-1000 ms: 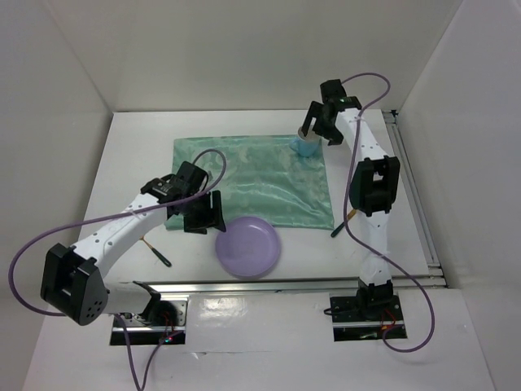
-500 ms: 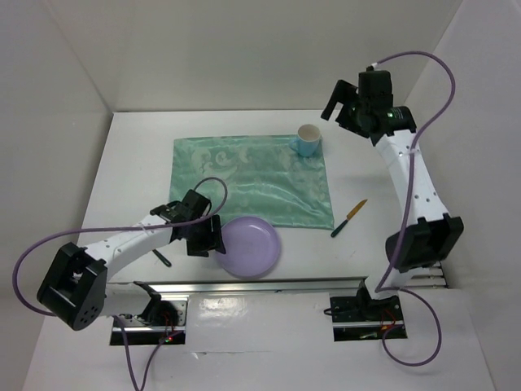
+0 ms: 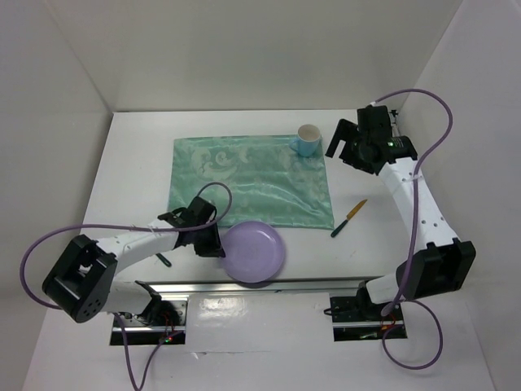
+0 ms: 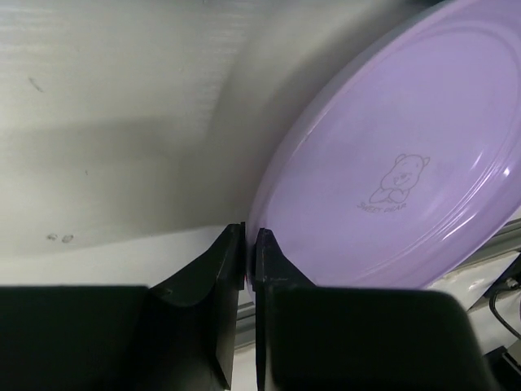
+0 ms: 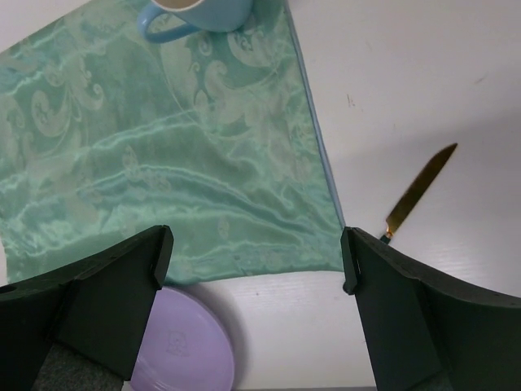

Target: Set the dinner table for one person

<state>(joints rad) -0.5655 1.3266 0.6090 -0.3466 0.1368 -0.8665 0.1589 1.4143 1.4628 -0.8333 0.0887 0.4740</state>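
A purple plate (image 3: 256,252) lies on the white dinner table (image 3: 130,163), just in front of the teal cloth (image 3: 252,175). My left gripper (image 3: 215,241) is shut on the plate's left rim; the left wrist view shows both jaws (image 4: 250,244) pinching the plate (image 4: 391,179) edge. A light blue cup (image 3: 308,140) stands on the cloth's far right corner. My right gripper (image 3: 342,147) hovers open to the right of the cup, holding nothing. In the right wrist view the right gripper (image 5: 256,257) looks down on the cloth (image 5: 163,147), the cup (image 5: 195,12) and the plate (image 5: 183,350).
A gold-bladed knife (image 3: 350,217) with a dark handle lies on the table right of the cloth, and the knife (image 5: 419,191) shows in the right wrist view. A dark-handled utensil (image 3: 163,260) lies partly under the left arm. White walls enclose three sides.
My left gripper came down to the plate's left rim and shut on it; the plate shifted slightly right. My right arm pulled away from the cup, leaving it on the cloth.
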